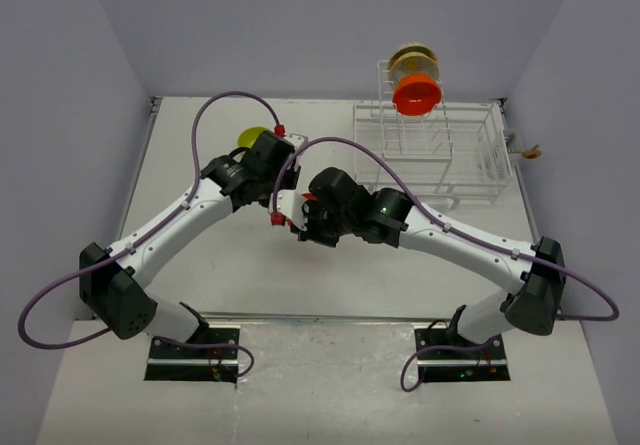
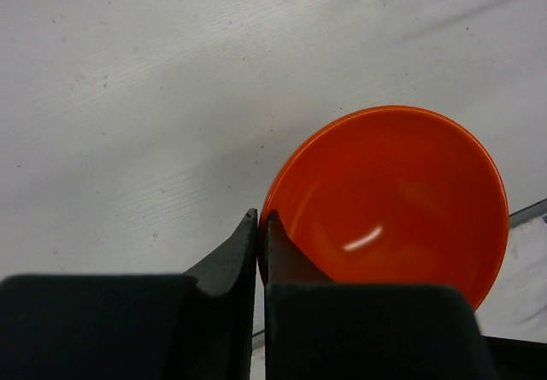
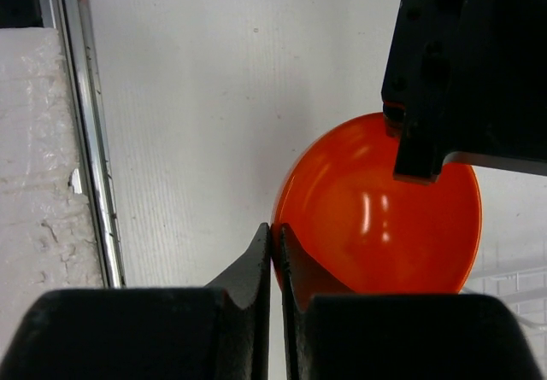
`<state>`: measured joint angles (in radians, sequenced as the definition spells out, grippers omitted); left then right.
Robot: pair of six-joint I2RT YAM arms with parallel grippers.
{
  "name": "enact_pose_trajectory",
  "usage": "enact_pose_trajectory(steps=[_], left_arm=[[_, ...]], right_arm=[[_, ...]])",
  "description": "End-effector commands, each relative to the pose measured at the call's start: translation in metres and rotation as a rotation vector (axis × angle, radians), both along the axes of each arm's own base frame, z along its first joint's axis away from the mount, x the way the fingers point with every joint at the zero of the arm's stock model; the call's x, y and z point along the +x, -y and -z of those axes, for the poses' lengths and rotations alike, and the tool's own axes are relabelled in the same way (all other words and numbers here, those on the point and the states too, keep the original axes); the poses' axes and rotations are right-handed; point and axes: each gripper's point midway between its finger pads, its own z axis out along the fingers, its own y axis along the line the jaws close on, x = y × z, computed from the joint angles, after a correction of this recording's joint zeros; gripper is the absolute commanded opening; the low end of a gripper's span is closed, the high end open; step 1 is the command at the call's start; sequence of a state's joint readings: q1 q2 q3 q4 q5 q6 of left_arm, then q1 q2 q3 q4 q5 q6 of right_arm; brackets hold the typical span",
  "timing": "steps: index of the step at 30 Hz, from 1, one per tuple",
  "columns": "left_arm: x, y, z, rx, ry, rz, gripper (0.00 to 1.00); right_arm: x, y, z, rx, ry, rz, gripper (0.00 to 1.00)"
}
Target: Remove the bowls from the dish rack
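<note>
Left tool and right tool pinch one orange bowl; rack at one o'clock holds second orange bowl, cream bowl; green bowl at eleven.

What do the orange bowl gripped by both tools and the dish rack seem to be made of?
The orange bowl: probably glossy plastic or glazed ceramic; sharp white highlights on smooth surface. The dish rack: thin white-coated wire, likely metal.

free white tabletop at front, left gripper and right gripper pinching a glossy orange-red bowl mid-table, white wire dish rack back right
</note>
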<state>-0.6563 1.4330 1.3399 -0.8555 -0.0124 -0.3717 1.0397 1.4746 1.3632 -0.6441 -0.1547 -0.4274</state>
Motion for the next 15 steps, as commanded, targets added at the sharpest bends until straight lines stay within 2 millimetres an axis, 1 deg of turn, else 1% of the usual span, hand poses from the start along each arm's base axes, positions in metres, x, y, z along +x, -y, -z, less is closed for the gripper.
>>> enact_pose_trajectory(steps=[1, 2, 4, 5, 6, 7, 10, 11, 12, 13, 14, 15], left_arm=[[0.01, -0.008, -0.006, 0.059, 0.042, -0.034, 0.0], [0.007, -0.006, -0.001, 0.058, 0.03, -0.025, 0.0], [0.009, -0.001, 0.0, 0.038, 0.04, -0.025, 0.0], [0.008, -0.001, 0.004, 0.036, 0.039, -0.024, 0.0], [0.011, 0.001, 0.0, 0.014, 0.068, -0.03, 0.0], [0.014, -0.002, -0.001, 0.02, 0.086, -0.052, 0.0], [0.026, -0.013, -0.004, 0.056, 0.135, -0.131, 0.0], [0.029, -0.017, -0.005, 0.065, 0.147, -0.158, 0.0], [0.035, -0.02, -0.004, 0.073, 0.157, -0.2, 0.0], [0.038, -0.021, -0.004, 0.067, 0.162, -0.217, 0.0], [0.043, -0.024, -0.003, 0.06, 0.165, -0.245, 0.0], [0.052, -0.022, -0.005, 0.032, 0.186, -0.267, 0.0]], right_arm=[[0.018, -0.004, -0.022, 0.03, 0.076, 0.05, 0.0], [0.019, -0.005, -0.02, 0.029, 0.081, 0.054, 0.0], [0.022, -0.005, -0.014, 0.011, 0.081, 0.063, 0.0], [0.023, -0.004, -0.013, 0.006, 0.083, 0.068, 0.0], [0.023, -0.005, -0.01, -0.001, 0.08, 0.07, 0.0], [0.024, -0.005, -0.011, -0.002, 0.078, 0.069, 0.0], [0.021, -0.004, -0.021, 0.023, 0.077, 0.065, 0.0], [0.019, -0.003, -0.025, 0.035, 0.078, 0.059, 0.1], [0.019, 0.001, -0.033, 0.059, 0.093, 0.072, 0.37], [0.018, 0.003, -0.041, 0.076, 0.099, 0.074, 0.47], [0.021, 0.007, -0.043, 0.088, 0.121, 0.102, 0.57], [0.022, 0.011, -0.048, 0.104, 0.135, 0.116, 0.59]])
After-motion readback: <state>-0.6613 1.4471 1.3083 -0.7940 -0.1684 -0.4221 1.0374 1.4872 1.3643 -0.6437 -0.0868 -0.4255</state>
